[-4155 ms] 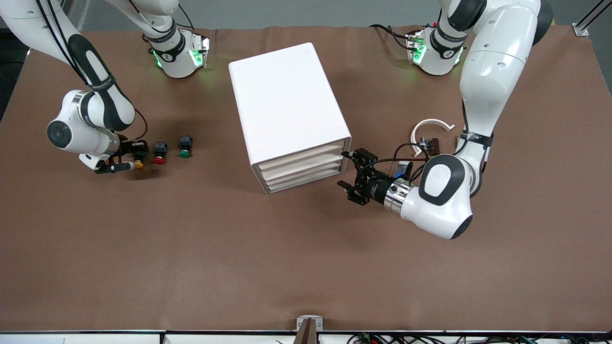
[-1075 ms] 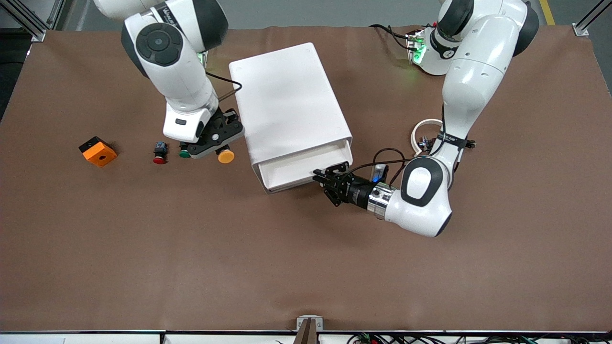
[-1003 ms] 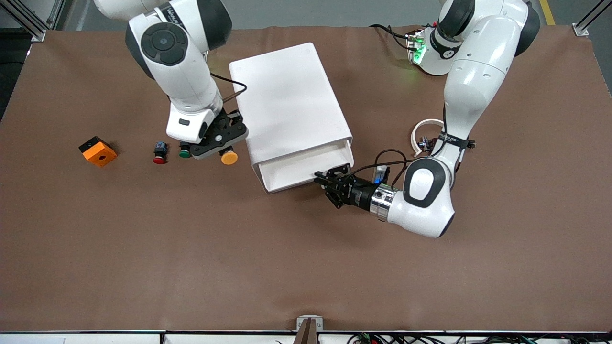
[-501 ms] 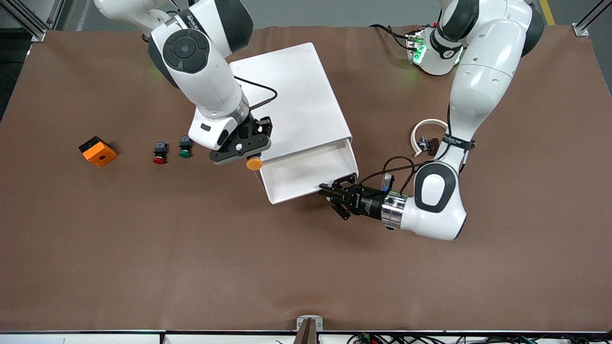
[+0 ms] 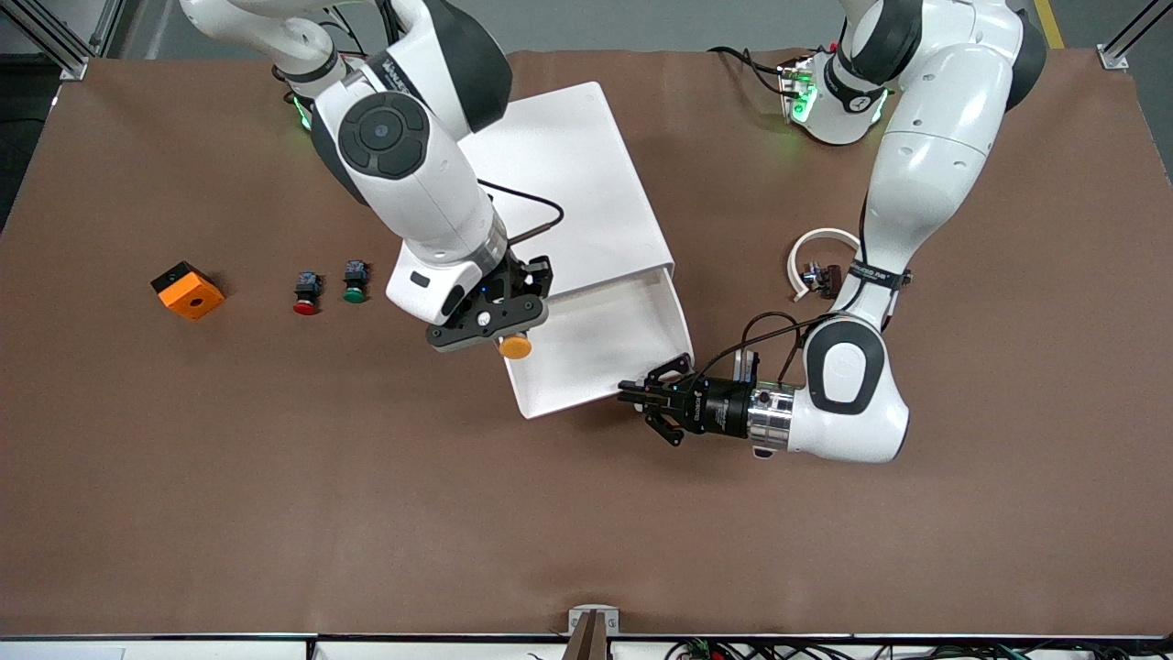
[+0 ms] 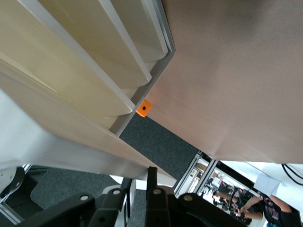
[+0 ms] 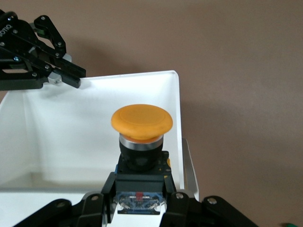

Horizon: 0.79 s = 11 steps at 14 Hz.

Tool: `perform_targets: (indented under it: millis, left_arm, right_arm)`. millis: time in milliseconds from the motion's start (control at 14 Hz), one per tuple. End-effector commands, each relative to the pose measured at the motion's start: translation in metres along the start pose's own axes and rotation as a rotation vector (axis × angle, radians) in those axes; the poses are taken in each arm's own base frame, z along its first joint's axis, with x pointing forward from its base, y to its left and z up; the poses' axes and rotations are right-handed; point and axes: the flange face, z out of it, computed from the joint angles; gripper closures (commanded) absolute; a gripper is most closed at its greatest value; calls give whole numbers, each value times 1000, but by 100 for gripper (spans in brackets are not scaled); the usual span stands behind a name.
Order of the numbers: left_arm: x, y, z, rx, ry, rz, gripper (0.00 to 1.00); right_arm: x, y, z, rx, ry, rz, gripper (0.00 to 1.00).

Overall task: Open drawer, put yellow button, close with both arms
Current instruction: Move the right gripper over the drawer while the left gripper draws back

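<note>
Yellow button pinched in right hand over drawer rim; left hand grips drawer front.

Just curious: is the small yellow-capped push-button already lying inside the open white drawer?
No, the yellow button is clamped in the right gripper, above the drawer.

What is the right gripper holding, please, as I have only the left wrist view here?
Observer: The right gripper is shut on the yellow button, cap down.
Operator: Where is it relative to the drawer?
Observer: It hangs over the open drawer, close to the side wall toward the right arm's end.
Operator: And where are the other buttons?
Observer: The red-capped button and the green-capped button stand side by side on the table, toward the right arm's end from the cabinet.
</note>
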Motion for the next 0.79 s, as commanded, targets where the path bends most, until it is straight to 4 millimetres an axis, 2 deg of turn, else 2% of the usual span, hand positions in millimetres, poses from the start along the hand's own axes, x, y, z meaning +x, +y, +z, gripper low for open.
perform_targets:
  millis: [0,143,215,287,358,501,716]
  left_arm:
    - [-2,11,-9,-49,-83,40,100]
    - [-2,13,-11,-67,-87,48,100]
    - [-4,12,-11,-67,-88,56,90]
    - [-5,12,-12,-69,-87,62,38]
    - [-6,11,-13,-70,-86,66,0]
    - [-10,9,-19,-75,-93,70,0]
    - [-26,3,-36,-92,-109,79,0]
  right_arm:
    - [13,-14,-1,22,24,6,100]
    - [18,-17,-2,36,59,2,100]
    - [21,-17,-2,42,77,-4,100]
    - [23,-20,1,50,92,-9,100]
    - [24,-25,8,52,103,-18,100]
    - [22,-40,14,46,120,-106,100]
    - [20,-40,15,31,112,-272,100]
